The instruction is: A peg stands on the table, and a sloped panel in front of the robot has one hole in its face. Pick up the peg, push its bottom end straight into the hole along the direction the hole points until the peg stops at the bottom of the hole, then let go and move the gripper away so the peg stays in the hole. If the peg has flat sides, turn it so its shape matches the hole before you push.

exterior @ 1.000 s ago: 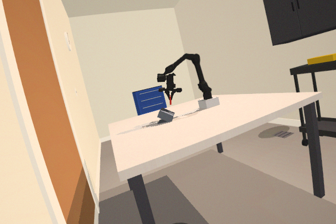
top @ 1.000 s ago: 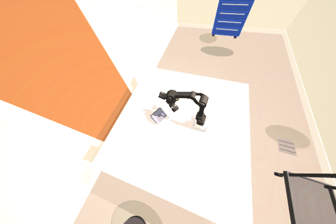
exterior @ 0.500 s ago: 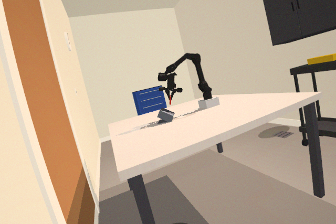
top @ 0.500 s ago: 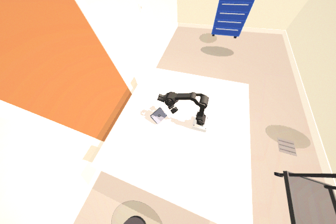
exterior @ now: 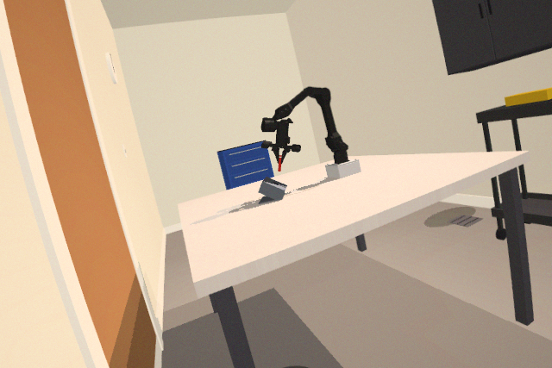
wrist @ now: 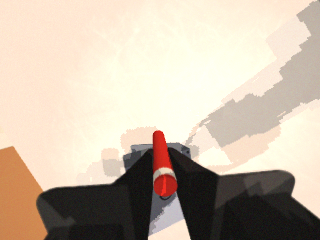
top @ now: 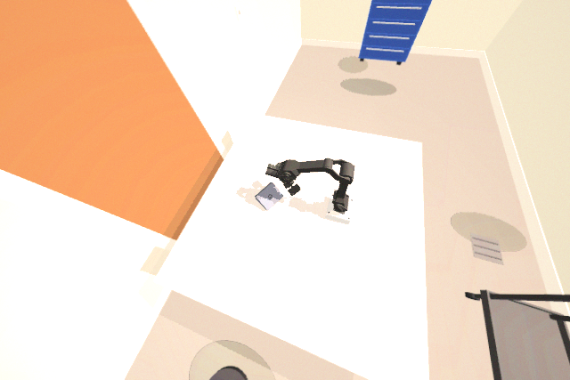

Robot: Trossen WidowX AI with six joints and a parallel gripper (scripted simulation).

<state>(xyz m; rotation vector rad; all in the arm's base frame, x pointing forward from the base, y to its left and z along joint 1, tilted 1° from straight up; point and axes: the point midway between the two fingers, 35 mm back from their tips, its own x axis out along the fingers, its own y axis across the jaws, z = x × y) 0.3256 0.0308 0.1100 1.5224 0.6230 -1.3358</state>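
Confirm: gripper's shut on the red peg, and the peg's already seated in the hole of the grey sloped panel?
Not quite. The gripper is shut on the red peg, but the peg is not seated: the exterior view shows it hanging in the air above the grey sloped panel, with a gap between its lower end and the panel's face.

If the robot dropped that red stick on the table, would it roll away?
Probably. The red peg looks round and smooth in the wrist view, so lying on its side it could roll across the flat table. It looks stiff too: it stays straight in the gripper, hanging above the gray panel.
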